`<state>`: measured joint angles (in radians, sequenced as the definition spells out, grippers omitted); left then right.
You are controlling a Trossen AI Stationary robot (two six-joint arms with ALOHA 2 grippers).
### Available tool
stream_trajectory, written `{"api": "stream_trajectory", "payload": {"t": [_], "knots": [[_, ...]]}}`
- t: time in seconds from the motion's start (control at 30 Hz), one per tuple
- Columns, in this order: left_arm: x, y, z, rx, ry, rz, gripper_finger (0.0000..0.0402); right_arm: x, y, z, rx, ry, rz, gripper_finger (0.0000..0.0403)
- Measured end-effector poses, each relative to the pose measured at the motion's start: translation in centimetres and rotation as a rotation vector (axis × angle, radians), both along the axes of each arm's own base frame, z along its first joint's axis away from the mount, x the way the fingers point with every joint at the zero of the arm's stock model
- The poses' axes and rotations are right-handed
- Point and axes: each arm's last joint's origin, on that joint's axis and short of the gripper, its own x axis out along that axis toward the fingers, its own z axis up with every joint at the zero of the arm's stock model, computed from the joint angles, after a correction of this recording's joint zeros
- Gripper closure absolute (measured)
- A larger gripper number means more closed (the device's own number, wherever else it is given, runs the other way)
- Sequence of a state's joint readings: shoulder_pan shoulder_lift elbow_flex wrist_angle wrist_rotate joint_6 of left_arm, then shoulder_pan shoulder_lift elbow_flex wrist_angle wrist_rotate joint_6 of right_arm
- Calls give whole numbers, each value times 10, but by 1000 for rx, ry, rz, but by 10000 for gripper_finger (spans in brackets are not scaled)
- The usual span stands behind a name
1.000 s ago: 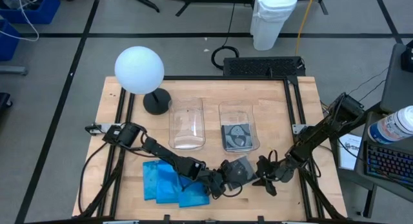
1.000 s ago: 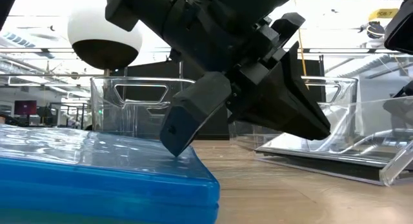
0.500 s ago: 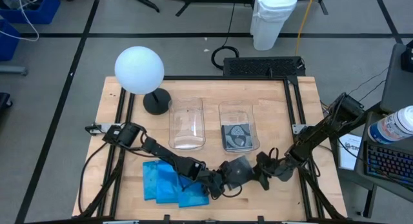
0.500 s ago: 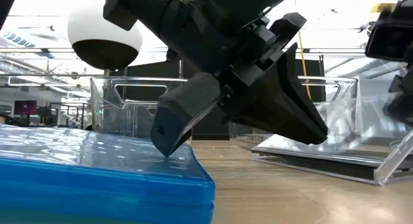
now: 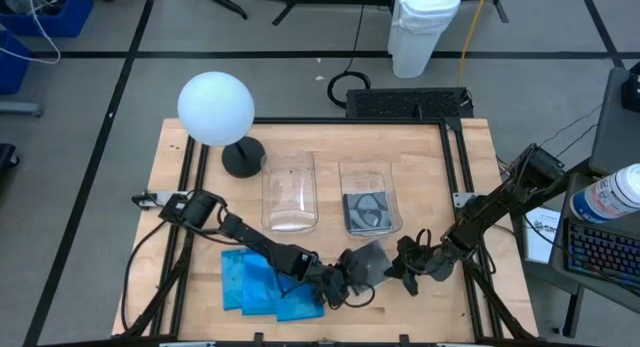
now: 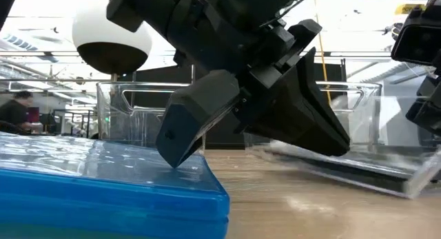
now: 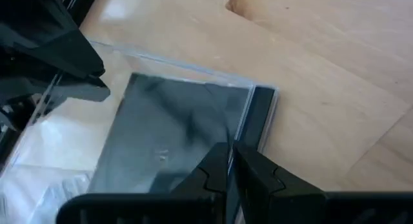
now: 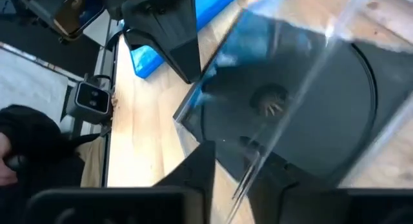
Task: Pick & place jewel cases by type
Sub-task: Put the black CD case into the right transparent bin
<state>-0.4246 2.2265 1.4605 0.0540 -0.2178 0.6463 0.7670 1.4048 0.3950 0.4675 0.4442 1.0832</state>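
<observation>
A clear jewel case [image 5: 366, 259] with a dark insert sits near the table's front edge, between my two grippers. My left gripper [image 5: 343, 277] is shut on its left side, and my right gripper [image 5: 392, 269] is shut on its right side. In the right wrist view the case [image 8: 303, 101] stands partly open, its clear lid off the black tray. Several blue jewel cases [image 5: 258, 282] lie stacked on the table at the front left. Another clear jewel case [image 5: 368, 209] lies flat in the right bin [image 5: 368, 177]. My left gripper pinches the case's edge [image 7: 244, 137] between its two shut fingers, beside the dark spine strip. It comes from the table's left, slanting down. My right gripper has the clear lid's edge [image 8: 258, 158] between its two fingers. It comes from the table's right, slanting down. The case sits tilted between the grippers.
Two clear bins stand side by side mid-table; the left bin [image 5: 290, 192] holds nothing that shows. A white globe lamp [image 5: 215, 107] on a black base stands at the far left. The blue stack [image 6: 103, 187] lies under my left arm.
My right gripper has gone a little toward the table's back, up to the clear case. It has rolled, and its fingers have closed on the case's lid. The case has tipped slightly between the two grippers. My left gripper has kept its hold.
</observation>
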Motion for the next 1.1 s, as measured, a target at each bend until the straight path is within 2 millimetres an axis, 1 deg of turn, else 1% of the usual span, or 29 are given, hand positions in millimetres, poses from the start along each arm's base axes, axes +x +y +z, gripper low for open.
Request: {"api": "stream_trajectory", "payload": {"t": [0.17,0.23,0.3,0.4,0.5,0.6,0.73,0.87,0.93,1.0,1.1], "knots": [[-2,-5,1,49,-23,10,370,0,0,1,-37,-19,28,393],[-3,-7,1,56,-31,12,370,0,0,1,-54,-25,38,396],[-3,-9,2,56,-43,19,370,0,0,1,-73,-26,49,391],[-6,-14,9,46,-61,10,369,0,0,1,-102,-31,67,389],[-11,-23,26,21,-104,19,357,0,0,1,-127,-37,86,394],[-19,-34,50,-42,-167,51,335,-1,2,2,-156,-54,114,400],[-32,-45,76,-112,-228,156,299,-4,5,2,-230,-90,131,401],[-48,-52,96,-164,-271,291,260,-8,10,3,-301,-124,150,401],[-54,-54,100,-198,-291,394,241,-10,11,3,-332,-136,158,401],[-60,-54,100,-240,-299,518,221,-12,13,3,-350,-146,173,401],[-61,-47,95,-384,-291,691,192,-12,14,2,-380,-152,193,401]]}}
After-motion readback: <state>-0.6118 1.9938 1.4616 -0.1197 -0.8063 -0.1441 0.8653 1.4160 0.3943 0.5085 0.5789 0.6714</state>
